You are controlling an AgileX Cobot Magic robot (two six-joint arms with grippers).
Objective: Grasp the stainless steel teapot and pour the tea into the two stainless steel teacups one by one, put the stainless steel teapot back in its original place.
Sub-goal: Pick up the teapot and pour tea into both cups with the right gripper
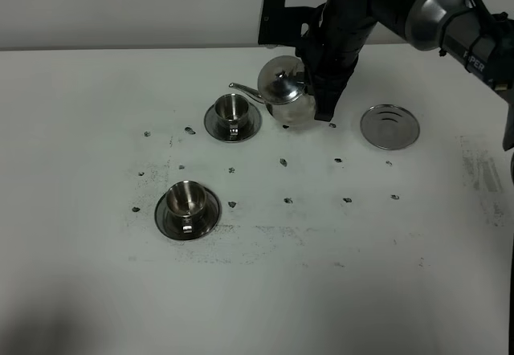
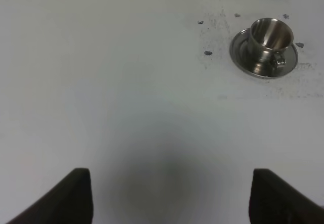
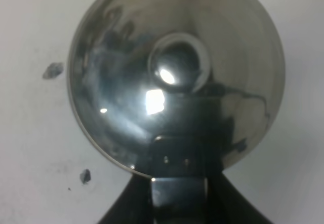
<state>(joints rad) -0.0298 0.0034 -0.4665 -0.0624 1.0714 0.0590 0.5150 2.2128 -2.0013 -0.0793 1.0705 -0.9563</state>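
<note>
The right fingers are clamped on the loop handle of the teapot. The pot hangs clear of its tray, between that tray and the far cup. From the grip, the pot's long axis runs handle to spout, leftward in the high view. The spout tip sits close above that cup's rim; whether it is over the mouth or just short I cannot tell, and no tea shows. The next move, I judge, turns on that line: tipping the pot forward along it into the far cup, then the near cup. The left fingers are spread wide with nothing between them, over bare table. The right arm is the one at the pot. White lettering on it is partly readable, ending in "PER"; the steelware shows no readable marks.
</note>
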